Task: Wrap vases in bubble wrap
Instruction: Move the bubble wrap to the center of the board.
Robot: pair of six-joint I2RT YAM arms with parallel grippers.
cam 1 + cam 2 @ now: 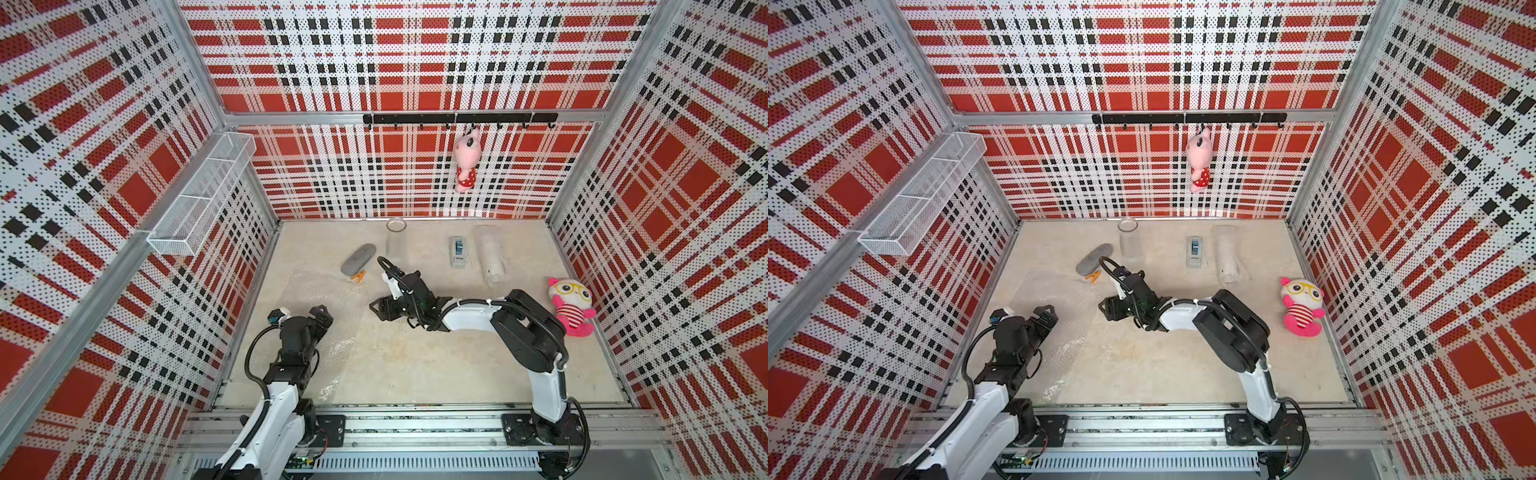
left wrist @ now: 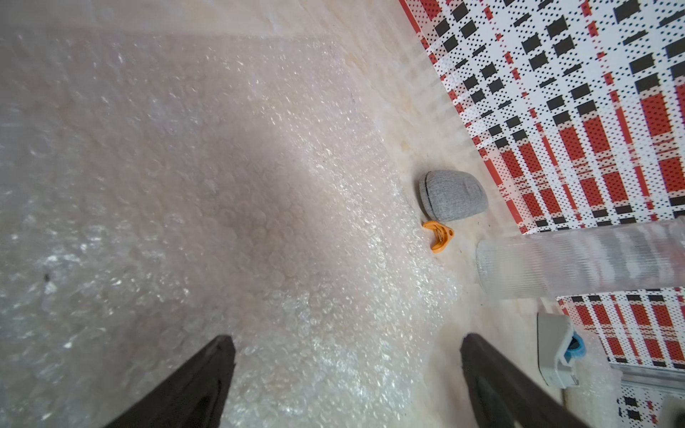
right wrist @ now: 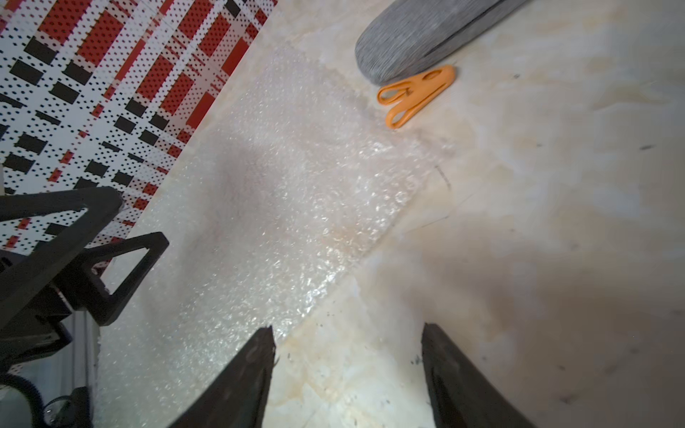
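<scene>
Clear bubble wrap (image 1: 347, 332) lies flat on the table (image 1: 457, 365). The left gripper (image 2: 348, 344) hovers above it, jaws wide, empty. The right gripper (image 3: 348, 333) sits at the sheet's edge, jaws parted, gripping nothing. The glass vase (image 1: 397, 241) stands upright at the rear. The wrapped vase (image 1: 490, 257) lies well apart.

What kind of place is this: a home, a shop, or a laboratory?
Most likely a robot test booth in a laboratory. The left arm and right arm stand on a metal rail, patterned perforated walls enclose the floor, and props like a plush toy lie around.
</scene>
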